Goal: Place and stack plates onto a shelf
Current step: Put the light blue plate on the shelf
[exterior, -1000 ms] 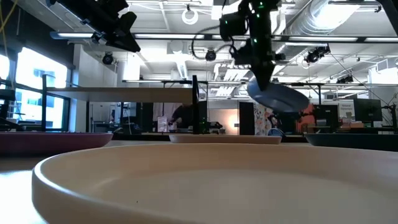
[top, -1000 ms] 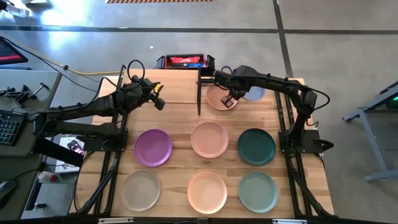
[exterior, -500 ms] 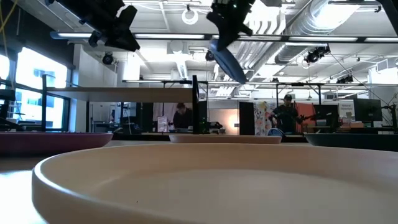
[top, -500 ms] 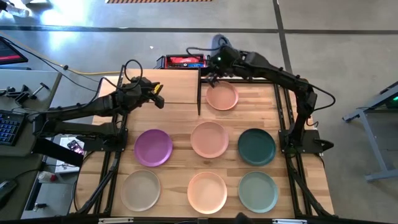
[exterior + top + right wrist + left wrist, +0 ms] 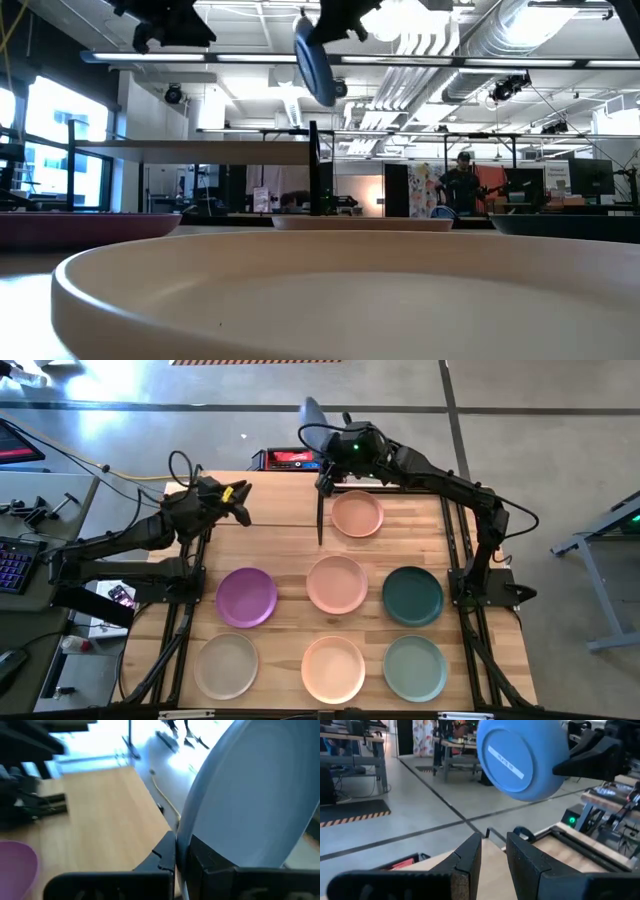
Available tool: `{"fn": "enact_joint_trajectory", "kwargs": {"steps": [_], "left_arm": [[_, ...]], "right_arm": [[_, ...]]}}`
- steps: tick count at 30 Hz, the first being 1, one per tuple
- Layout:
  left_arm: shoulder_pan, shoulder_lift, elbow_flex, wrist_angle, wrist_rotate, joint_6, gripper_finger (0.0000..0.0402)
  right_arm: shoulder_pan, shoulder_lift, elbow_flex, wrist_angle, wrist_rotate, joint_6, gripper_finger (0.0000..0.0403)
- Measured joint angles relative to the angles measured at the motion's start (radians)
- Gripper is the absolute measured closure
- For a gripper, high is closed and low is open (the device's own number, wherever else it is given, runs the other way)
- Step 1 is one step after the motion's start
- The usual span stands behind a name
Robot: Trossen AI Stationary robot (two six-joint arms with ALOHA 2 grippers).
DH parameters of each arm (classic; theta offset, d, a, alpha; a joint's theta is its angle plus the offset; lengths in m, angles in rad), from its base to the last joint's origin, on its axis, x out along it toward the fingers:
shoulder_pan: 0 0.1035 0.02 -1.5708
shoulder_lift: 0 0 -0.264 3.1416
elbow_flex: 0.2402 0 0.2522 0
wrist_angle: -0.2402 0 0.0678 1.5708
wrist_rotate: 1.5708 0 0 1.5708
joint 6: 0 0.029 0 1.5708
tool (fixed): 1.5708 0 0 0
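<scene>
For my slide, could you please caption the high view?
Right gripper holds a light blue plate on edge above the shelf; seven plates wait on the table.

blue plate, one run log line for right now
right gripper | shut on blue plate | tilted on edge above shelf | left gripper waiting, empty

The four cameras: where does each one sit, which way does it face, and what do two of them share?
High: above, facing down; both arms, shelf, table plates.
Low: table height, facing level; beige plate near, arms overhead.
Left wrist: past left gripper toward the light blue plate.
Right wrist: right gripper clamping that plate's rim, above the shelf.
Shared: all four show the blue plate, held tilted.
</scene>
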Motion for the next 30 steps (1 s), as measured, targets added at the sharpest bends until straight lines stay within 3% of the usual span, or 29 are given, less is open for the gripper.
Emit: {"fn": "enact_joint_trajectory", "kwargs": {"steps": [7,18,30], "left_arm": [[0.000,-0.037,0.000,0.046,0.060,0.000,0.0323],[-0.001,-0.075,0.000,0.080,0.113,0.016,0.0323],[-0.001,-0.077,0.000,0.074,0.113,0.018,0.0323]], "right_arm": [[0.013,0.028,0.000,0.136,-0.155,-0.222,0.0403],[0.028,0.117,-0.001,0.066,-0.271,-0.378,0.0403],[0.072,0.173,-0.001,-0.090,-0.259,-0.584,0.0403]]}}
